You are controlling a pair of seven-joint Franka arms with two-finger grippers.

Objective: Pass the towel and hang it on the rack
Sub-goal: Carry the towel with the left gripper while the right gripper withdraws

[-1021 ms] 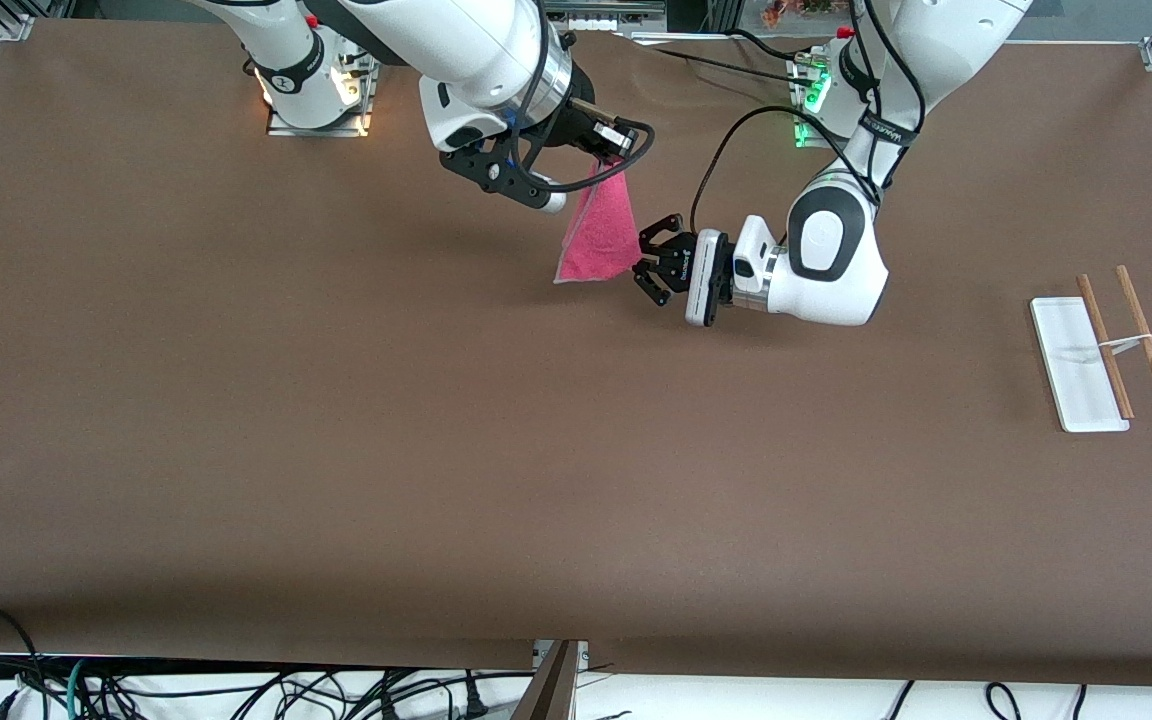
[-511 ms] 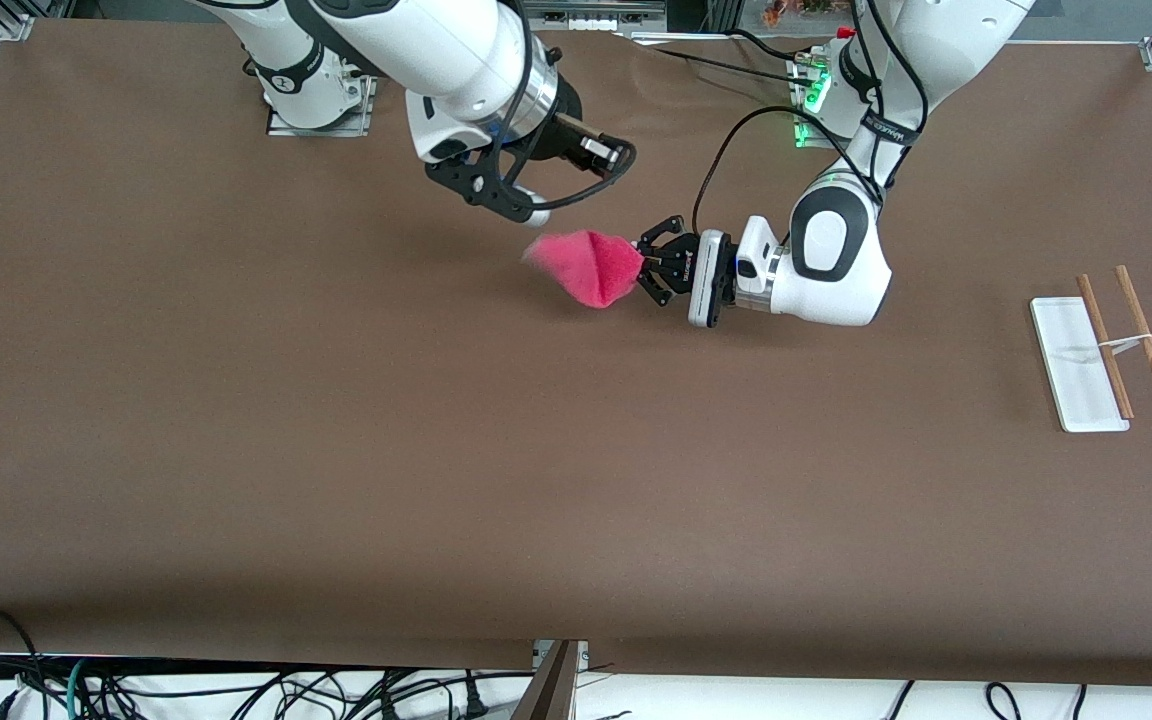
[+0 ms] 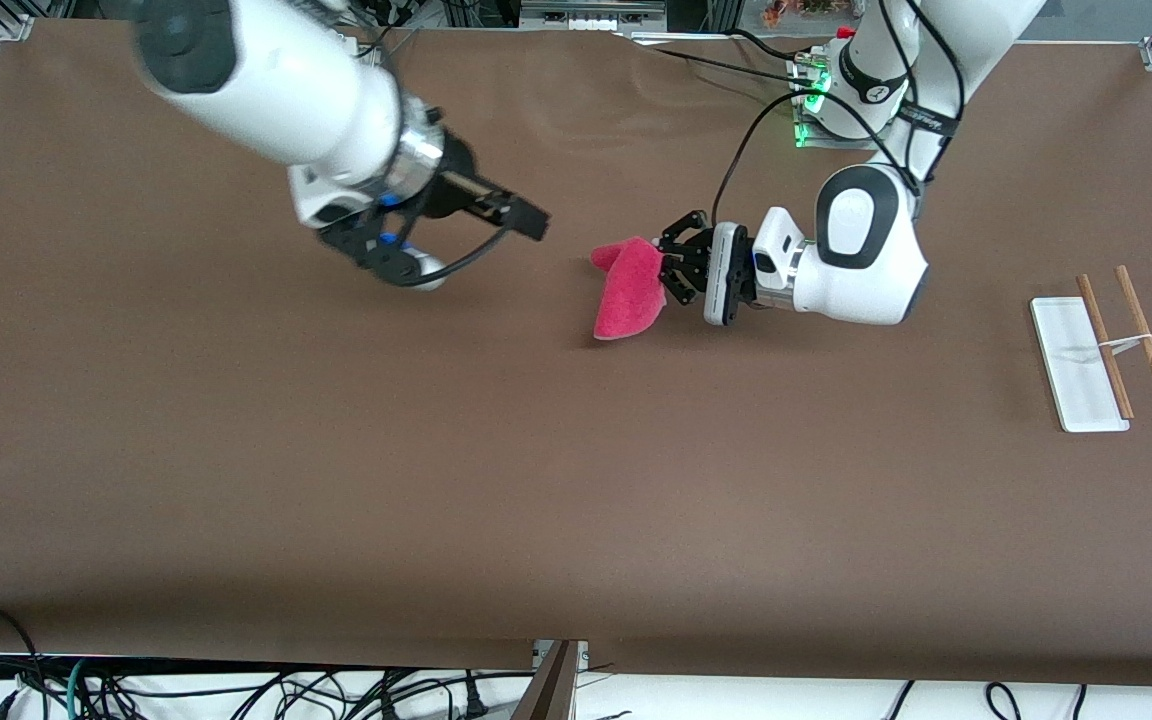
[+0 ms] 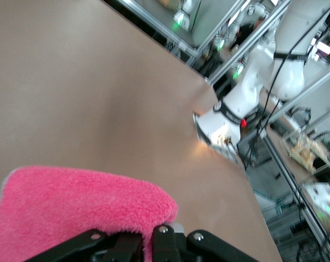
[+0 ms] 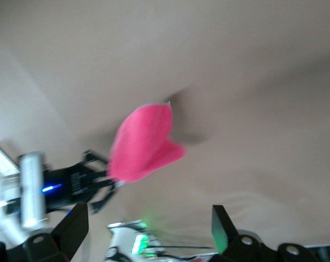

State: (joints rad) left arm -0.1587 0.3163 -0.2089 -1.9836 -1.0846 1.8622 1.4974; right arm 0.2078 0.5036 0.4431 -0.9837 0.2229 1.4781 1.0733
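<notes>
The pink-red towel (image 3: pixel 628 297) hangs folded from my left gripper (image 3: pixel 671 270), which is shut on its edge above the middle of the table. In the left wrist view the towel (image 4: pixel 77 210) fills the space at my jaws. My right gripper (image 3: pixel 526 217) is open and empty, up over the table toward the right arm's end, well apart from the towel. The right wrist view shows the towel (image 5: pixel 143 144) held by the left gripper (image 5: pixel 96 183) farther off. The rack (image 3: pixel 1101 345), with white base and two brown rods, stands at the left arm's end of the table.
The brown table (image 3: pixel 436 480) carries nothing else. Both arm bases (image 3: pixel 826 95) stand along its edge farthest from the front camera. Cables lie below the table's near edge.
My right gripper let go of the towel and pulled away toward the right arm's end. My left gripper closed on the towel and shifted slightly toward the rack; the towel now droops from it.
</notes>
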